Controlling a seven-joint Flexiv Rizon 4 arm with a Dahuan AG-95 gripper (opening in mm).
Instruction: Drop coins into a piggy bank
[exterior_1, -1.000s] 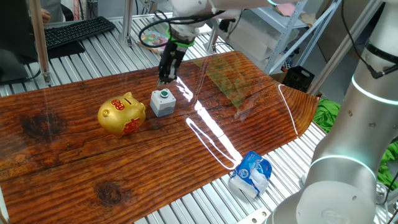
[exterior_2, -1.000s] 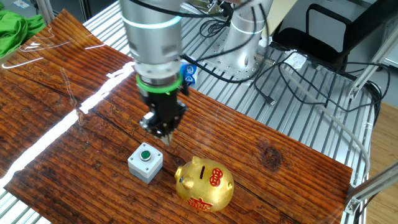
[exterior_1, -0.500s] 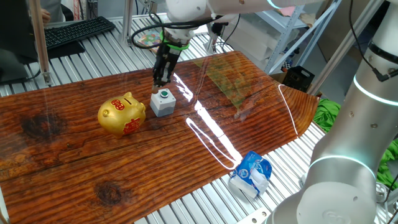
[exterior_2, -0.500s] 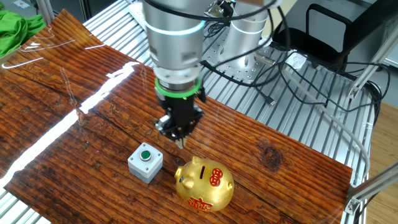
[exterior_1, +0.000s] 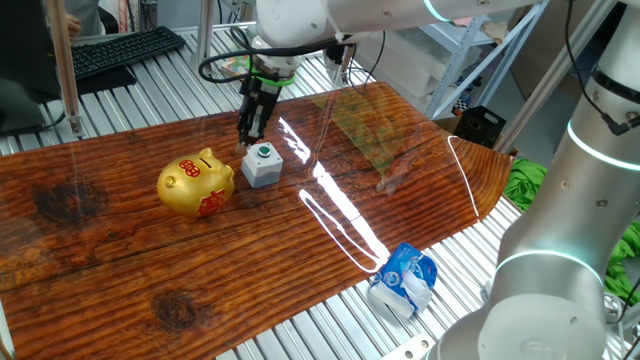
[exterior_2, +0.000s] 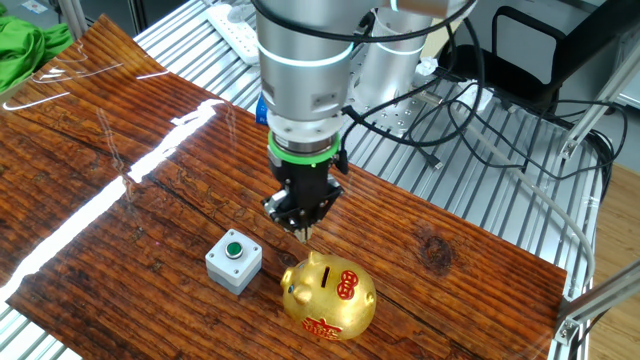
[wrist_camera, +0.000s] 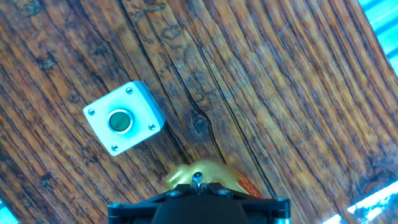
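The gold piggy bank (exterior_1: 195, 183) with red markings stands on the wooden table; it also shows in the other fixed view (exterior_2: 328, 293) and, at the bottom of the hand view, as a gold patch (wrist_camera: 214, 172). My gripper (exterior_1: 247, 132) points down, hovering behind the bank and beside the grey box. In the other fixed view the gripper (exterior_2: 303, 230) hangs just above and behind the bank's top slot. Its jaws are closed together. In the hand view the gripper (wrist_camera: 197, 178) shows a small shiny bit at the tips; I cannot tell whether it is a coin.
A small grey box with a green button (exterior_1: 262, 164) sits right of the bank, also in the other fixed view (exterior_2: 234, 260) and the hand view (wrist_camera: 124, 118). A blue-white crumpled bag (exterior_1: 404, 278) lies at the table's near edge. A green cloth (exterior_2: 25, 45) lies off the table.
My gripper has moved sideways from behind the grey box toward the piggy bank, staying shut. The bank and the box have not moved.
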